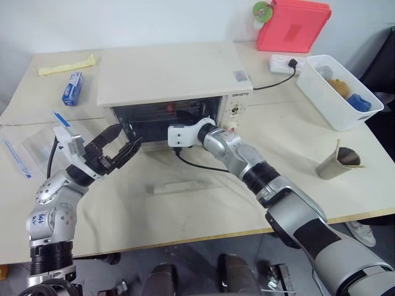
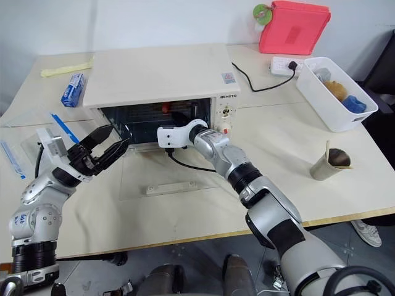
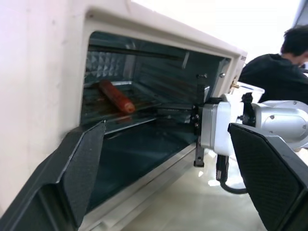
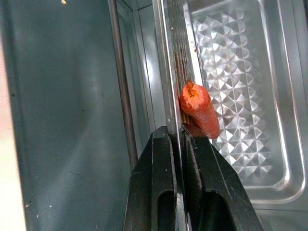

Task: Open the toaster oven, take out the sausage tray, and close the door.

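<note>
The cream toaster oven [image 1: 166, 74] stands at the middle of the table. Its glass door [image 1: 166, 169] lies folded down flat on the table, bar handle [image 1: 179, 187] nearest me. Inside, the silver sausage tray [image 3: 144, 103] carries one red sausage [image 3: 116, 96]. My right gripper [image 4: 179, 139] reaches into the oven and is shut on the tray's front rim, right beside the sausage's [image 4: 199, 109] end. In front of the oven's left side, just above the door, my left gripper [image 1: 128, 137] hovers open, holding nothing.
A white bin [image 1: 342, 92] sits at the right edge, a red box [image 1: 293, 24] and a power strip [image 1: 285, 61] behind it. A metal cup [image 1: 336, 163] stands front right. A clear box [image 1: 24, 145], a blue packet [image 1: 72, 88] and a yellow cloth [image 1: 66, 65] lie left. A person [image 3: 274, 67] sits beyond.
</note>
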Controlling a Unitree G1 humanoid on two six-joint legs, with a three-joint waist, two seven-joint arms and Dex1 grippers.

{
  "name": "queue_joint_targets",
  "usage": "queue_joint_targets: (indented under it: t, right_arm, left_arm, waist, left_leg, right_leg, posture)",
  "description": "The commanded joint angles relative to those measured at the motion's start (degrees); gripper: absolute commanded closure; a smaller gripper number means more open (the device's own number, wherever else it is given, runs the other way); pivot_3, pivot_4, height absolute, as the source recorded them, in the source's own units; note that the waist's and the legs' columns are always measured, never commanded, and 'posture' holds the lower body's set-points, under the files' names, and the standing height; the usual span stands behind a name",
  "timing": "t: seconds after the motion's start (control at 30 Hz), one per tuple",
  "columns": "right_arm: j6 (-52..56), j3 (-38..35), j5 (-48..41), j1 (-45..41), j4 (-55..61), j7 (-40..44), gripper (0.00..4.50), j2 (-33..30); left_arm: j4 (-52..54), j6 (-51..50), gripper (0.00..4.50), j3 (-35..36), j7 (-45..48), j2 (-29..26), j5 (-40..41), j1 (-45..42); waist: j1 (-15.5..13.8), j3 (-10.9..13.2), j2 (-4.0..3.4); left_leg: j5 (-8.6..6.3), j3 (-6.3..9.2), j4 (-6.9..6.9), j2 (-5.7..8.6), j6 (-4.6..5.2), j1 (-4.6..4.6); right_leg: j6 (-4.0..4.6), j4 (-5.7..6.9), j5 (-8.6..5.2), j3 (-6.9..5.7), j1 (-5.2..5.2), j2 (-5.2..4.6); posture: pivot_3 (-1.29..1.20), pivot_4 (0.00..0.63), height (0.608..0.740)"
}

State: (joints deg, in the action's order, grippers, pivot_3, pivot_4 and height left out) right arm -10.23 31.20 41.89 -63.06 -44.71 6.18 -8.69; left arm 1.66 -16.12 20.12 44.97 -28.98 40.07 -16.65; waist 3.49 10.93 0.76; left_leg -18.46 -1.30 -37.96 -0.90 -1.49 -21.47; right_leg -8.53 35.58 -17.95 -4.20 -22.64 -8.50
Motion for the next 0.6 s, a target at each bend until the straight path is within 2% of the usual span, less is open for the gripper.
queue_joint_targets:
  t: [0.03,0.2,0.4,0.6]
  right_arm:
    - [-3.39,0.05,-1.13,1.87,8.79,1.86,4.47,-0.84]
    - [-3.79,0.72,0.19,7.60,19.71,6.46,4.47,-4.17]
    - [-3.47,-1.90,-1.21,15.50,31.72,10.73,4.47,-8.68]
    - [-5.61,-4.45,-3.24,26.95,46.14,15.04,4.47,-16.76]
  left_arm:
    - [-1.40,1.24,0.16,0.58,0.25,-0.41,-0.65,-2.04]
    - [-3.32,1.31,0.16,0.93,0.95,-1.03,-1.00,-3.15]
    - [-3.80,-0.12,0.16,1.69,0.14,-1.08,-0.37,-3.21]
    - [2.42,-13.70,0.16,4.11,-4.43,-3.02,6.55,2.72]
  waist:
    - [-0.04,0.00,0.00]
    - [-0.06,0.00,0.00]
    - [-0.20,0.00,0.00]
    - [-0.63,0.00,0.01]
  left_leg:
    - [0.00,0.00,-0.01,0.00,0.00,0.00]
    - [0.01,-0.03,-0.10,-0.01,-0.01,0.00]
    - [0.01,-0.09,-0.11,-0.02,-0.02,0.02]
    - [0.00,-0.08,-0.08,0.00,0.00,0.02]
  right_leg:
    - [0.00,0.00,0.00,-0.01,0.00,0.00]
    - [0.00,0.03,0.00,0.00,0.01,0.00]
    - [0.01,0.04,0.00,0.01,0.01,0.00]
    - [0.00,0.03,0.00,0.02,0.02,-0.04]
  posture:
    - [0.00,0.150,0.740]
    - [0.00,0.150,0.740]
    - [0.00,0.150,0.740]
    - [0.00,0.150,0.740]
